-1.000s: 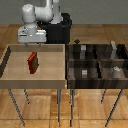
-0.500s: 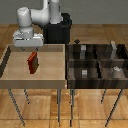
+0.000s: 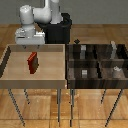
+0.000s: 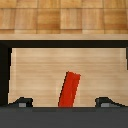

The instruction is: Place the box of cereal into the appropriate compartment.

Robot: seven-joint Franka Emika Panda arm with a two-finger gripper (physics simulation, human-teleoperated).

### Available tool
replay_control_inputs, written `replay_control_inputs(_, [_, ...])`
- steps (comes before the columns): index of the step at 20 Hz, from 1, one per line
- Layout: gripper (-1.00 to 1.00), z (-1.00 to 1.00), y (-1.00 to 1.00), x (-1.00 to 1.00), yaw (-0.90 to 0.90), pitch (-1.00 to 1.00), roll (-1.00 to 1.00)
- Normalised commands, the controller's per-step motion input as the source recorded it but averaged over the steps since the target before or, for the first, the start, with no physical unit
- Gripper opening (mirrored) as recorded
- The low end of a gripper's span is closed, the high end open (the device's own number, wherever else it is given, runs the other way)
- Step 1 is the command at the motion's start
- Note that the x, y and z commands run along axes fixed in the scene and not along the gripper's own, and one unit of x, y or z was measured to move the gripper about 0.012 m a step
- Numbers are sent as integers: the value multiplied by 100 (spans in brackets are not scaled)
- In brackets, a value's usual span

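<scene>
Wrist view, box of cereal (image 4: 70, 89) upright between spread end effector (image 4: 64, 103) fingertips

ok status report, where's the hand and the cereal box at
Hand above the light wooden tray's far edge, open, empty. Small red cereal box upright in the tray, untouched. Nothing between them; dark compartment bin on the exterior view's right.

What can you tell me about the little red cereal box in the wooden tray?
The small flat red cardboard-looking cereal box stands upright on the floor of the light wooden tray, roughly mid-tray, clear of its walls. Its narrow sides are bright red, its broad face dull grey-brown. In the wrist view it appears as a slanted red bar. Nothing grips it.
</scene>
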Motion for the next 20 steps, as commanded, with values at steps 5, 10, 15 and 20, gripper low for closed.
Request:
replay_control_inputs(5, [100, 0, -20, 0, 0, 0, 0])
replay_control_inputs(10, [100, -20, 0, 0, 0, 0, 0])
replay_control_inputs(15, [100, -80, 0, 0, 0, 0, 0])
replay_control_inputs(20, [-100, -80, 0, 0, 0, 0, 0])
